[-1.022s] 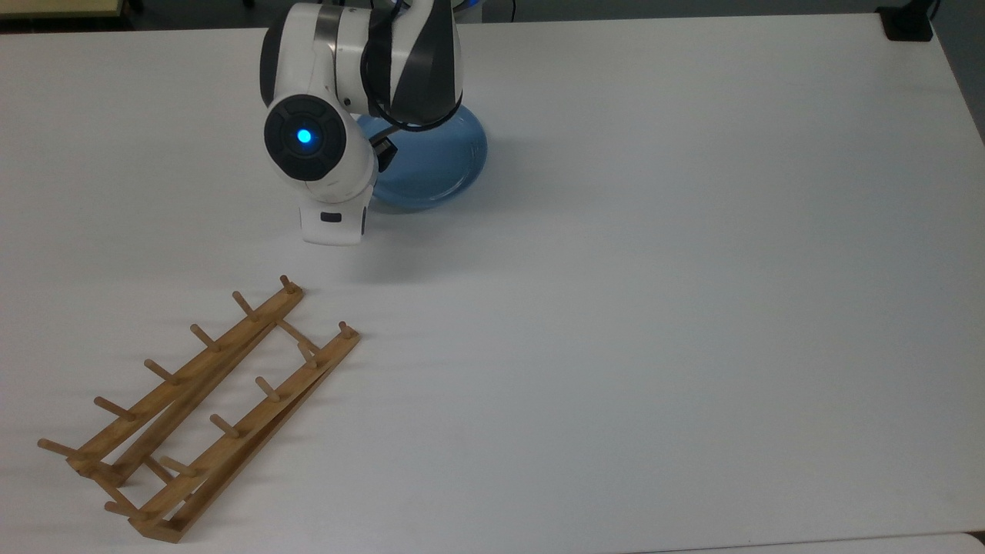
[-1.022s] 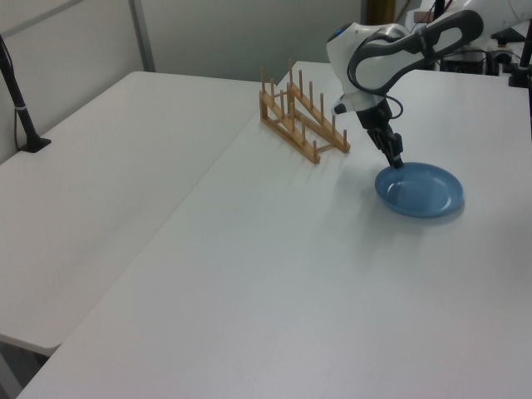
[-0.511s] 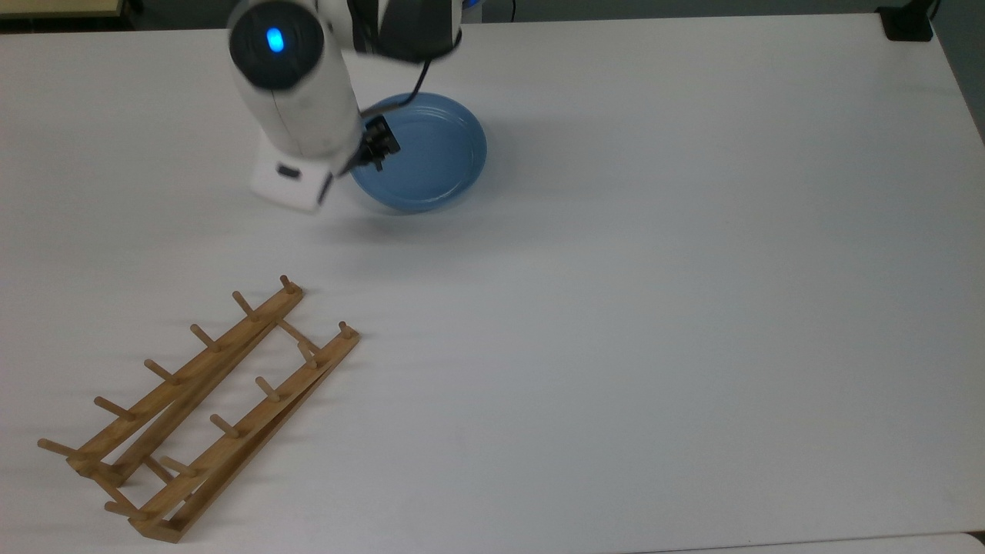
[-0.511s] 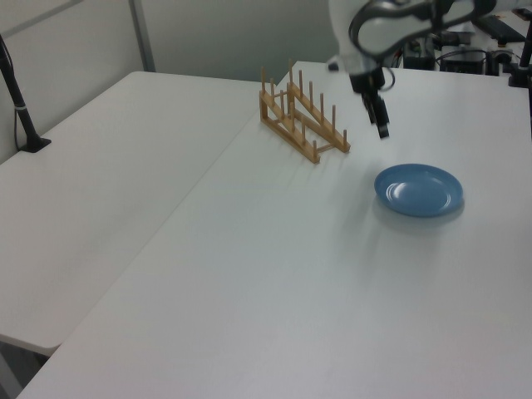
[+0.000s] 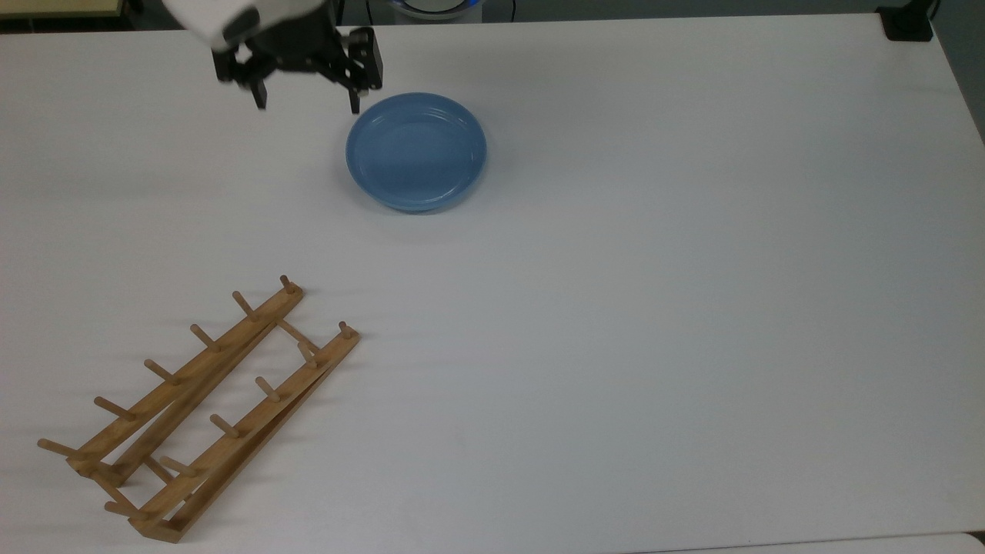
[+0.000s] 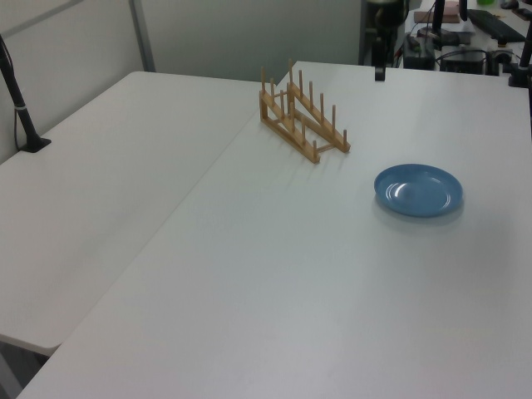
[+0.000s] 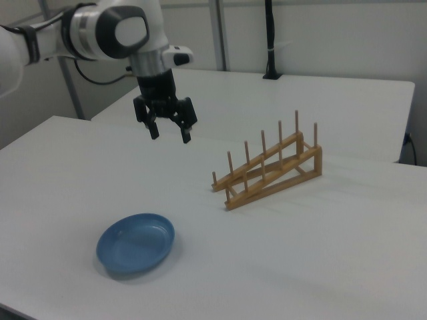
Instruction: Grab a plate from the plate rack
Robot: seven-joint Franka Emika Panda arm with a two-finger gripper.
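The light-blue plate (image 5: 416,151) lies flat on the white table, also seen as the plate (image 6: 418,189) and the plate (image 7: 136,242). The wooden plate rack (image 5: 202,408) stands bare at the top view's lower left, apart from the plate; it is the plate rack (image 6: 301,118) and the plate rack (image 7: 269,171) in the side views. My gripper (image 5: 308,98) hangs open and holds nothing, raised well above the table to the top view's left of the plate. In the right view the gripper (image 7: 169,134) is high above the plate, fingers spread.
A black post (image 6: 18,101) is clamped to a second white table at the left view's left. A black block (image 5: 906,23) sits at the top view's top right corner. Equipment and cables (image 6: 465,33) stand behind the table.
My gripper has let go of the plate's rim, risen and drawn back toward the top view's upper left. The plate stays flat on the table. The rack has not moved.
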